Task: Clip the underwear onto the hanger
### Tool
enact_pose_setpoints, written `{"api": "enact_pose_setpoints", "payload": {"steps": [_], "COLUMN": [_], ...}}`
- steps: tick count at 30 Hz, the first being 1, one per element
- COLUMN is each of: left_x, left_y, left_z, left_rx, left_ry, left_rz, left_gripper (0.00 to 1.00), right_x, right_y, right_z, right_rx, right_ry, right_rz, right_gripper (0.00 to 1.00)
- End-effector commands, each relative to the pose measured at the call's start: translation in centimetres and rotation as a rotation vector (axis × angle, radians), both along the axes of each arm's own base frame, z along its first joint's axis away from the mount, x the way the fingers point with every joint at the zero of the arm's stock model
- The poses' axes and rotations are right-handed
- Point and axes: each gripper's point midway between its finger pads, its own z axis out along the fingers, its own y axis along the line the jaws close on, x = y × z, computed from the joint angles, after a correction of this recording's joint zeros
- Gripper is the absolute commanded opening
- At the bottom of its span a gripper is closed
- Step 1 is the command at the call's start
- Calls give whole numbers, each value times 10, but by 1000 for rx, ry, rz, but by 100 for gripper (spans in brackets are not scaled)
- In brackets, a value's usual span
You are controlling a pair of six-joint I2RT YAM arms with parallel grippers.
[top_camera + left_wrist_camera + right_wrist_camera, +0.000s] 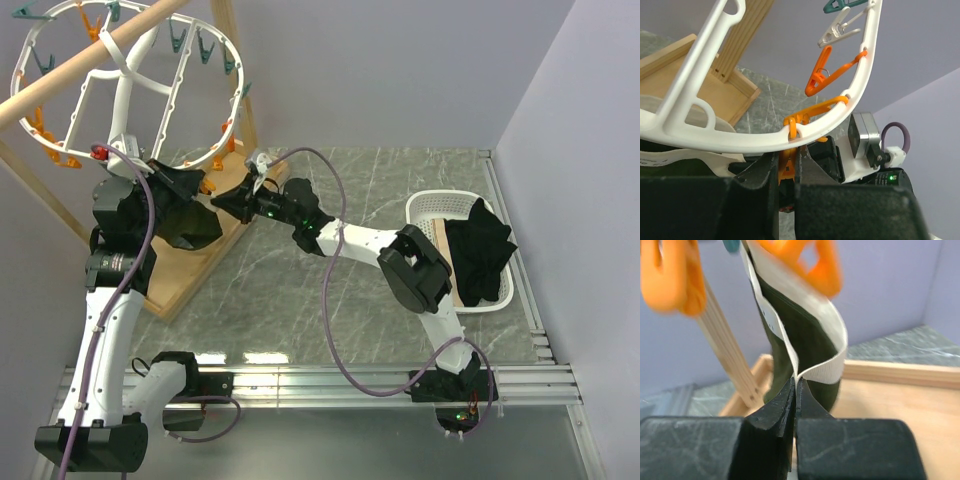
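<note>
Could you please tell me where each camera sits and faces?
Top external: above and behind, looking down at the table; both arms and the hanger show.
Left wrist: looks roughly level along the left gripper, shut on an orange clothespin under the hanger rim.
Right wrist: looks along the right gripper pinching the underwear.
Shared: both wrist views show the wooden stand.

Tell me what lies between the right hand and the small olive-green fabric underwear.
Nothing: in the right wrist view the right hand is shut directly on the pale hem of the small olive-green fabric underwear.
</note>
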Motion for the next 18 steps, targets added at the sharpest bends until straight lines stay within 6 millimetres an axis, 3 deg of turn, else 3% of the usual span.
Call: {"api": "enact_pose_setpoints", "payload": {"steps": [1,8,18], "left_x": [2,5,7], "left_y": [8,10,11], "left_z": [9,0,-9], "left_rx": [22,55,102], "left_ry": [-27,4,25], "left_rz": [41,49,59], "left_gripper": [0,0,0], "right_x": [-7,-21,-21], "right_y": [-11,-10,-8], "right_z": [41,50,68], "right_rx": [29,-2,-51], "right_ry": [-160,-259,-369], "right_rz": [-57,-96,-140], "right_gripper": [0,0,0]}}
